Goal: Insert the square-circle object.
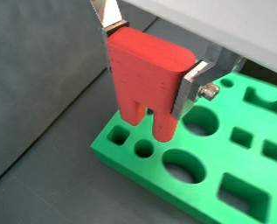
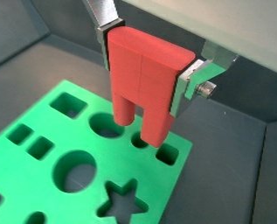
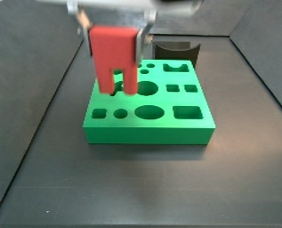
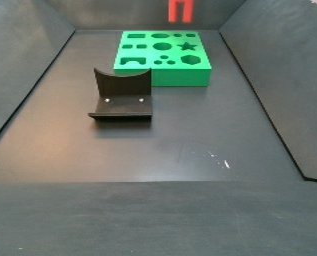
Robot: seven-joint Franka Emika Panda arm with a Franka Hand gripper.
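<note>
The square-circle object [image 1: 147, 74] is a red block with two prongs; it also shows in a wrist view [image 2: 143, 74]. My gripper [image 1: 150, 57] is shut on it, silver fingers [image 1: 194, 83] on its flanks, prongs pointing down. It hangs over the green board [image 1: 114, 138] of shaped holes, prong tips close to the board's top by a round hole [image 1: 200, 122]. I cannot tell whether the tips touch. In a side view the red piece [image 3: 115, 55] is over the board's [image 3: 149, 132] back left part. In a side view it [image 4: 181, 10] sits above the far board [image 4: 168, 75].
The dark fixture [image 4: 121, 97] stands on the grey floor in front of the board in one side view, and behind the board [image 3: 173, 46] in another. Dark sloping walls [image 4: 27, 90] enclose the floor on both sides.
</note>
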